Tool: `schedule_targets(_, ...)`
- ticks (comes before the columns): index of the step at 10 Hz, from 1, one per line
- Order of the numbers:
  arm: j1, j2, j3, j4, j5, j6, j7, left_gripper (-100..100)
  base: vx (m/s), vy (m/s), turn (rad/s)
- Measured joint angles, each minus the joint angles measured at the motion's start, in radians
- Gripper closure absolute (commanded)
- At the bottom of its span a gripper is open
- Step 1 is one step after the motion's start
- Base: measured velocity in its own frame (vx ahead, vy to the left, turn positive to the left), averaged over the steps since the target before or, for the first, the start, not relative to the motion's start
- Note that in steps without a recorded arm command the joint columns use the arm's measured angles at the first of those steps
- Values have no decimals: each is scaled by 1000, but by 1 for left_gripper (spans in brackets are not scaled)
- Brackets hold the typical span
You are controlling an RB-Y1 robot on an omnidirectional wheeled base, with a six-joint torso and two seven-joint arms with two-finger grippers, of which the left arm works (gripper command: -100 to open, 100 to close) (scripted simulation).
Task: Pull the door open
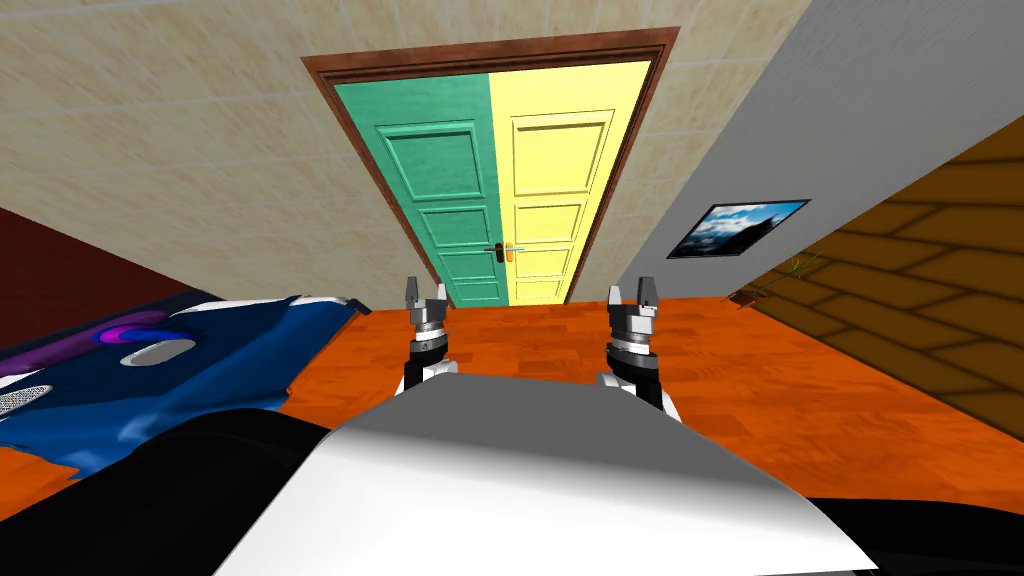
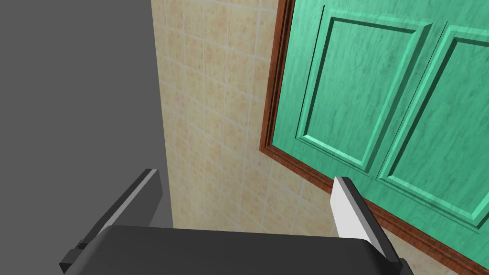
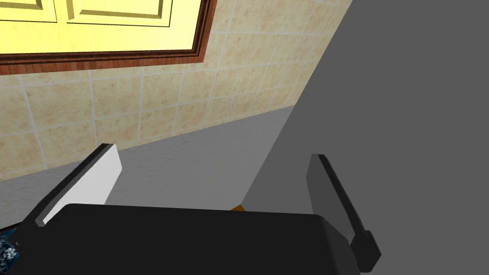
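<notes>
The double door [image 1: 497, 180] stands straight ahead in the far wall, well apart from both grippers. It has a green panelled leaf [image 1: 440, 190] on the left and a yellow panelled leaf [image 1: 560, 180] on the right, both lying flush inside a reddish-brown wooden frame [image 1: 500, 57]. Where the two leaves meet, a small dark lever handle [image 1: 493, 250] sits on the green leaf, and a small orange handle [image 1: 511, 253] sits just beside it on the yellow leaf. The frame is set in a beige tiled wall [image 1: 200, 170]. A glossy orange wooden floor [image 1: 540, 340] lies between the door and the robot. The left gripper [image 1: 425, 292] hangs over that floor in line with the green leaf, its two thin grey fingers spread apart with nothing between them. Its wrist view looks at the green leaf's raised panels, the edge of the frame and the tiles beside it. The right gripper [image 1: 634, 292] hangs level with the left one, in line with the frame's right side, its fingers likewise spread wide and empty. Its wrist view takes in a corner of the yellow leaf, the frame and the tiles. On the right, a plain grey wall [image 1: 850, 120] carries a dark-framed picture of sky and clouds [image 1: 738, 228]. On the left is a rumpled blue shape with purple and white patches [image 1: 220, 350], which I cannot identify, in front of a dark red wall [image 1: 60, 270].
</notes>
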Motion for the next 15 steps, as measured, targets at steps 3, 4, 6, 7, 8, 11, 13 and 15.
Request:
schedule_targets(3,-15,12,5,38,-1,11,0,-100,181,-27,-28)
schedule_targets(4,-28,17,11,58,0,17,1,-100,190,-22,-29)
schedule_targets(6,-49,30,22,102,2,28,5,-100,195,-8,-34)
schedule_targets(7,-57,32,22,120,0,37,3,-100,212,4,-49)
schedule_targets(8,-68,40,29,139,1,50,4,-100,157,-1,-23)
schedule_targets(11,-98,52,41,198,2,70,6,-100,117,10,-28)
schedule_targets(13,-123,65,54,246,4,85,9,-100,149,-9,-39)
schedule_targets(15,-138,73,62,280,4,101,11,-100,106,-5,-16)
